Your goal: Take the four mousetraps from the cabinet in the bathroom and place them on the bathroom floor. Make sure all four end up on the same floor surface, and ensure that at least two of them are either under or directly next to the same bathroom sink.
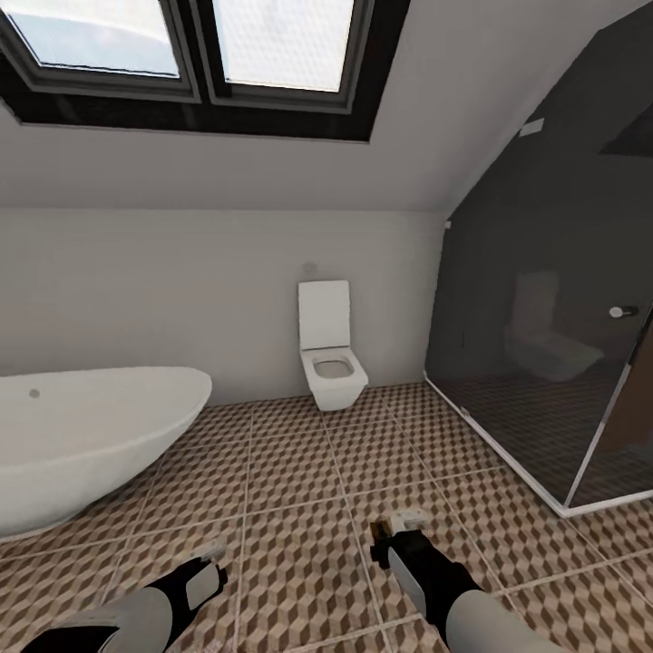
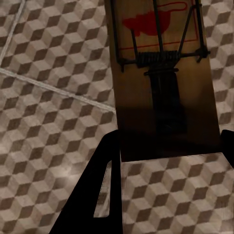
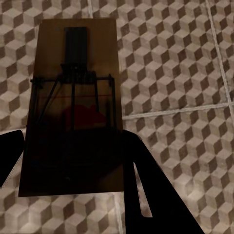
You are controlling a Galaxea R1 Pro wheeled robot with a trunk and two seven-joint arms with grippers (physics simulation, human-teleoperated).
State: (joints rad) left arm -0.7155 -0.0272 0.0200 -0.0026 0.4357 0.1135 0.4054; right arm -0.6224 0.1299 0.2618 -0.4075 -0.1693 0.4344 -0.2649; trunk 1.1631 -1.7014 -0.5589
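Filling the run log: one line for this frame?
left gripper: holds mousetrap | right gripper: holds second mousetrap | both over floor | ahead: toilet, bathtub

Bright daylight from the skylight (image 1: 186, 41), even soft render light, wide-angle bending at head view edges, slight blur throughout, wrist views dim, mousetrap (image 3: 73, 105) face perhaps in shadow, dark.

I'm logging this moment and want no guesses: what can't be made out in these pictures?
- Left mousetrap: far end cut off by the left wrist view's edge; too small in the head view.
- Right mousetrap: near end lost in shadow in the right wrist view.
- Left gripper: fingertips too small in the head view.
- Shower: inside dimmed by dark glass.
- Bathtub: cut off by the head view's left edge.
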